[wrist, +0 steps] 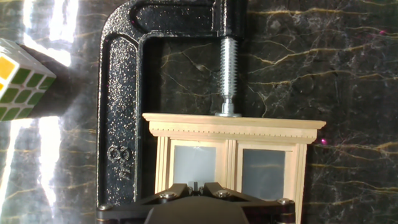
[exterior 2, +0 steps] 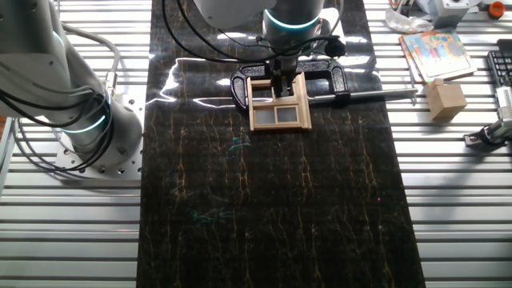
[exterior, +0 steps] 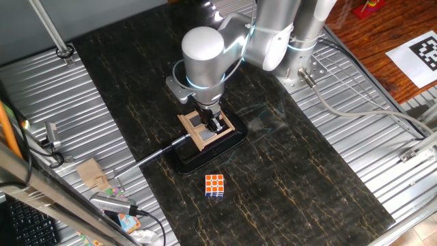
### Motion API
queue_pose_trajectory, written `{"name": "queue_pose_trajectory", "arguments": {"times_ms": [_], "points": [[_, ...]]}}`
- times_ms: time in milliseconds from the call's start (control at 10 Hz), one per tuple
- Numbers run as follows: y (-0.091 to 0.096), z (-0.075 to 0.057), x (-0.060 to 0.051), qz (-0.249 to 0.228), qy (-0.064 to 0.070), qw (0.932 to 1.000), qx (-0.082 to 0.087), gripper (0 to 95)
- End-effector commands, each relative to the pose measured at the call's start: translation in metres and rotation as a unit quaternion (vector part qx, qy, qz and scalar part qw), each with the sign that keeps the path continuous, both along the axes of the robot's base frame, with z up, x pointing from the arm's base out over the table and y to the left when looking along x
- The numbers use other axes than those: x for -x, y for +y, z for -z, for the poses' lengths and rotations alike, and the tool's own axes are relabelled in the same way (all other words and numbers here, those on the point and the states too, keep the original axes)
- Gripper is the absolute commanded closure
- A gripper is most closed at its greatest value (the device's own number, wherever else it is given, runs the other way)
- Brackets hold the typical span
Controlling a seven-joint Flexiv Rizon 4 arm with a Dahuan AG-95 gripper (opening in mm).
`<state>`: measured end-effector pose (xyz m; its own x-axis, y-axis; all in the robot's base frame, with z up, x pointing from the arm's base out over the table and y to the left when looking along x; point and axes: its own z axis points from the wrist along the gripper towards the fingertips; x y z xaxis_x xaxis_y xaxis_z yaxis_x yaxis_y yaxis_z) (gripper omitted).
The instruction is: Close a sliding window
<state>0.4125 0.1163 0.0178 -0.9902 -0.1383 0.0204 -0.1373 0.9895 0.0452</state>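
The sliding window [exterior: 200, 134] is a small light-wood frame with grey panes, lying flat on the dark table and held by a black C-clamp [exterior: 205, 156]. It also shows in the other fixed view [exterior 2: 279, 112] and in the hand view [wrist: 233, 132], where the clamp's screw [wrist: 229, 78] presses on its top rail. My gripper [exterior: 217, 125] stands straight down on the window's middle. In the hand view its fingertips [wrist: 198, 185] are together over the left pane. The other fixed view shows the gripper [exterior 2: 280, 86] at the frame's upper half.
An orange-white puzzle cube [exterior: 214, 185] lies in front of the window and shows at the left edge of the hand view [wrist: 15, 78]. The clamp's steel handle bar [exterior 2: 380, 94] sticks out sideways. A wooden block [exterior 2: 445, 100] and cables lie on the ribbed metal beside the mat.
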Motion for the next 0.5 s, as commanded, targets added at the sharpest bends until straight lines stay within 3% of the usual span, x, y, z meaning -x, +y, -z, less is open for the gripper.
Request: {"name": "queue_pose_trajectory", "arguments": {"times_ms": [100, 500], "points": [[-0.0002, 0.0000, 0.0002, 0.000, 0.001, 1.0000, 0.000, 95.0], [-0.0001, 0.0011, 0.0027, 0.000, 0.003, 1.0000, 0.000, 95.0]]}}
